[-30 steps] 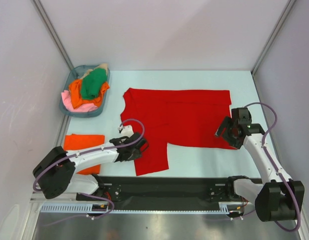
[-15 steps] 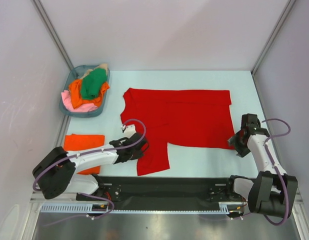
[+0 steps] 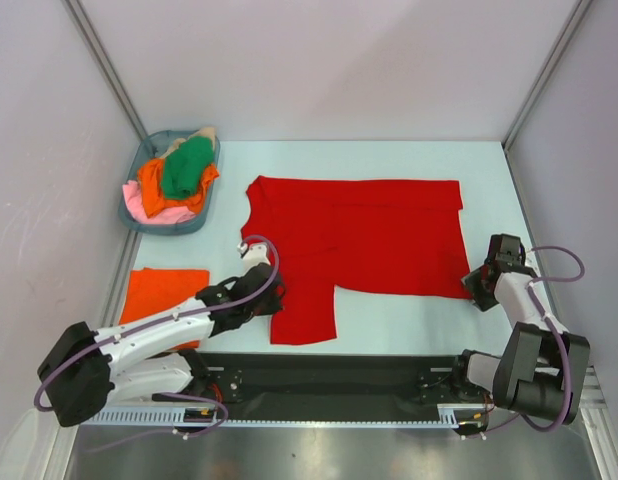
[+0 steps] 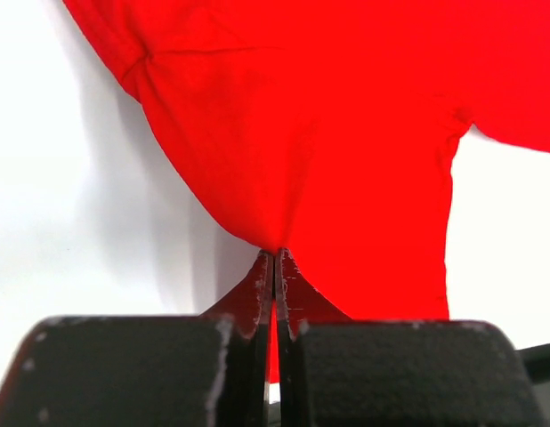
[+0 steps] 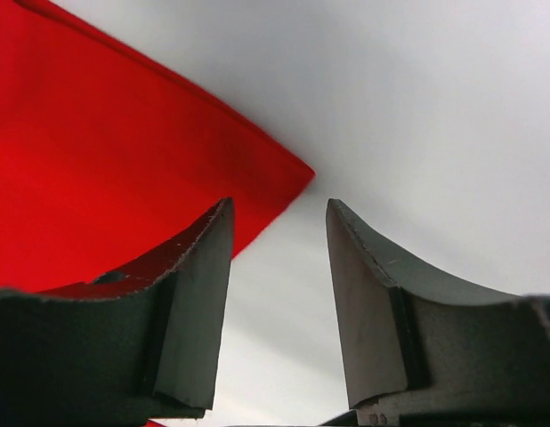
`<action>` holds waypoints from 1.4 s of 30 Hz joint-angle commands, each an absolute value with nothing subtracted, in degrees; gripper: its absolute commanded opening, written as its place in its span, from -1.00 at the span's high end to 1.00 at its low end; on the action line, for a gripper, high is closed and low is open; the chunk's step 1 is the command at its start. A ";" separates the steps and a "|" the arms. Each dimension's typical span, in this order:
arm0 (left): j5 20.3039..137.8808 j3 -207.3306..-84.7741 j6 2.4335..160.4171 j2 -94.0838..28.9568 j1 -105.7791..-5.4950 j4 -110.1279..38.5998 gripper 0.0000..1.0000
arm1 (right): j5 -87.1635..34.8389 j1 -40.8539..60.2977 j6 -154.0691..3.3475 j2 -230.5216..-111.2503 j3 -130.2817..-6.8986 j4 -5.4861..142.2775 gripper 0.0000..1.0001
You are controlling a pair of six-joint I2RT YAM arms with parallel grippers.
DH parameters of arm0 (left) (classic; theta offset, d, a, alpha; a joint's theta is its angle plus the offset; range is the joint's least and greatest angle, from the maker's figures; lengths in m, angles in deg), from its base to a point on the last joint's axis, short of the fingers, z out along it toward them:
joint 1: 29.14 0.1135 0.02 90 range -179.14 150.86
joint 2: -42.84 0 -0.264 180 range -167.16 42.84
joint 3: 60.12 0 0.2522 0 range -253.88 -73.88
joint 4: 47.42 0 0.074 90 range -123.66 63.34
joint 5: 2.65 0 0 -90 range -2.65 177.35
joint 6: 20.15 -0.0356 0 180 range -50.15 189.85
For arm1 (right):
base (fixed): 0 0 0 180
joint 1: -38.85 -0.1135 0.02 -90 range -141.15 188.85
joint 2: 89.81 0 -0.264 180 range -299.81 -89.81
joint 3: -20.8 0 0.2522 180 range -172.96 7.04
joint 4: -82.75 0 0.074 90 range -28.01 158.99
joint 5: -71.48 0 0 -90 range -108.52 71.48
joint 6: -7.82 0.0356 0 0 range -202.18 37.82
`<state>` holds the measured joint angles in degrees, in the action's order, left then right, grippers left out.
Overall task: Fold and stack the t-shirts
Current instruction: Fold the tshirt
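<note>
A bright red t-shirt point(image 3: 359, 235) lies spread flat mid-table, one sleeve pointing toward the near edge. My left gripper point(image 3: 272, 297) is shut on the edge of that sleeve; in the left wrist view the cloth point(image 4: 328, 133) bunches at the closed tips point(image 4: 275, 258). My right gripper point(image 3: 479, 287) is open at the shirt's near right corner point(image 5: 275, 182), which lies just ahead of the fingers, not between the jaws. A folded orange t-shirt point(image 3: 167, 292) lies at the near left. Green point(image 3: 186, 168), orange, pink and beige shirts sit piled in the basket.
The blue-grey plastic basket point(image 3: 139, 215) stands at the far left by the left wall. Walls enclose the table on the left, back and right. The arm bases and a black rail point(image 3: 329, 380) run along the near edge.
My left gripper has risen, lifting the sleeve edge slightly. My right gripper has moved right and nearer, off the shirt, to its near right corner.
</note>
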<state>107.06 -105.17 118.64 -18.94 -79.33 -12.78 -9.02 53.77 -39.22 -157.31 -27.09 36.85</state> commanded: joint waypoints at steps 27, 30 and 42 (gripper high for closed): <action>110.91 -107.89 117.57 -12.71 -79.76 -11.16 0.99 | -7.80 53.00 -41.04 -160.14 -26.70 38.06 1.00; 111.43 -109.65 115.65 -12.09 -79.76 -11.16 1.00 | -7.62 51.07 -41.66 -156.26 -27.41 35.33 1.00; 113.81 -125.29 108.00 -22.87 -71.08 -12.65 0.99 | -8.15 47.03 -48.43 -167.31 -44.62 38.49 1.00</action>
<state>112.57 -120.32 111.78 -19.31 -74.46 -10.90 -7.71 48.37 -45.58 -163.10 -39.54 35.45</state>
